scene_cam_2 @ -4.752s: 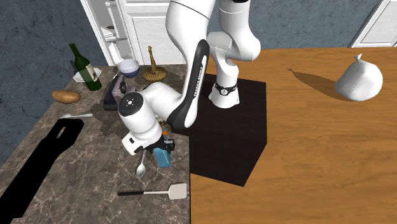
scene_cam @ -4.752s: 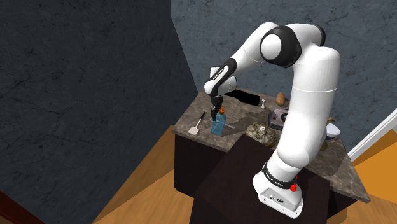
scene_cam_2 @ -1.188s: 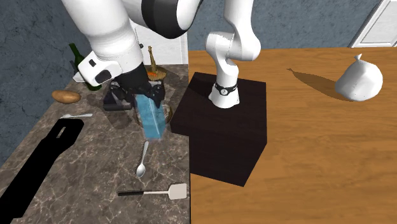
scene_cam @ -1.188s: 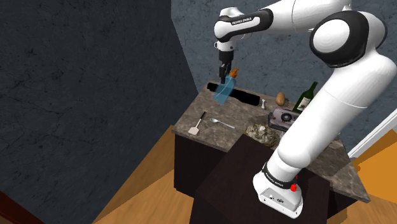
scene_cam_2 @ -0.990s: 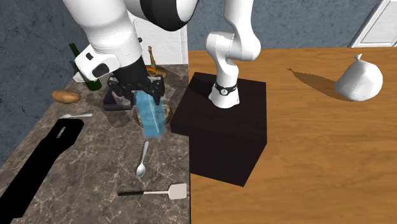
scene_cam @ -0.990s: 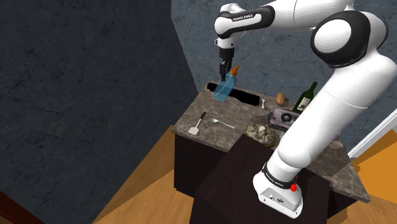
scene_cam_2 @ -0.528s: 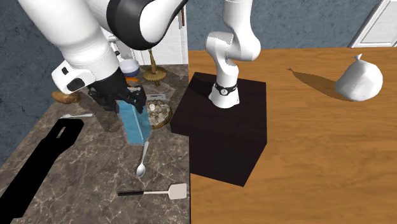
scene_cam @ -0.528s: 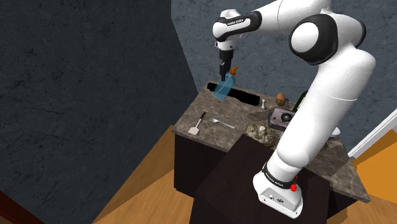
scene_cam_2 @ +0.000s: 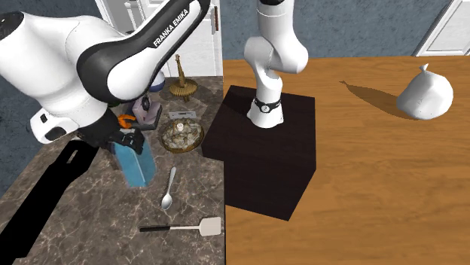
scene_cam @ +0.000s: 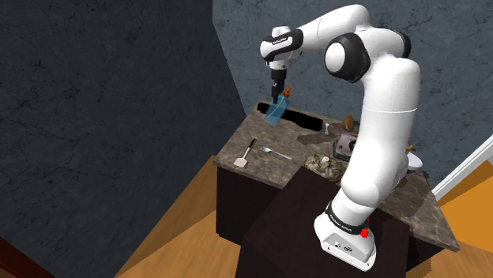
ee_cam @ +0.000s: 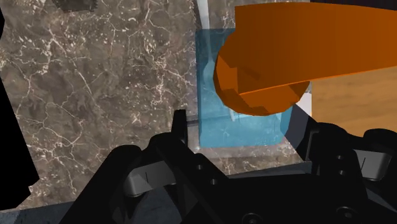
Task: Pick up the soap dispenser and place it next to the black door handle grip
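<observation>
- Dark veined stone formed the counter (scene_cam_2: 98, 226), which stood against blue-grey walls. It carried the long black door handle grip (scene_cam_2: 34, 207), a spoon (scene_cam_2: 167, 197) and a spatula (scene_cam_2: 184, 226).
- The gripper (scene_cam_2: 122, 140) was clamped on the soap dispenser (scene_cam_2: 135, 164) just under its orange pump (ee_cam: 280, 63). It held the bottle a little tilted above the counter, near the grip.
- Doing this well likely meant righting the bottle and lowering it onto bare stone beside the grip, not on it, before releasing.
- The dispenser's blue body looked translucent, but its fill could not be told.
- A shallow bowl (scene_cam_2: 165, 135) held brownish lumps.
</observation>
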Controlling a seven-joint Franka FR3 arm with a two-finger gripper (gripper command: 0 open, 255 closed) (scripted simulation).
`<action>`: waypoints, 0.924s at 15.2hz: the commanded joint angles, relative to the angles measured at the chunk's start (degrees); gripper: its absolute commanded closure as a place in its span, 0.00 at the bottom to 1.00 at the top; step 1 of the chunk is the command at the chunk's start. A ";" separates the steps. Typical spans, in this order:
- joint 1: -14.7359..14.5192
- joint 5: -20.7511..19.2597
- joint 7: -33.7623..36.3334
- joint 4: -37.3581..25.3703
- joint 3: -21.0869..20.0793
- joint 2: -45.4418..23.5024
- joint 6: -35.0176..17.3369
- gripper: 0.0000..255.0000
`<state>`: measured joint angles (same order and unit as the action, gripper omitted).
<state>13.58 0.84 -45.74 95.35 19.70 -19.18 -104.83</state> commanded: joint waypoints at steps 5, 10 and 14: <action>5.17 3.64 -4.65 -13.53 -0.16 -13.35 0.31 1.00; 10.36 6.12 -7.00 -29.84 -1.16 -26.36 3.50 1.00; 10.85 6.42 -7.09 -30.48 -1.45 -28.35 2.14 1.00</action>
<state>24.30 7.16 -52.79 65.16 18.32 -46.99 -102.38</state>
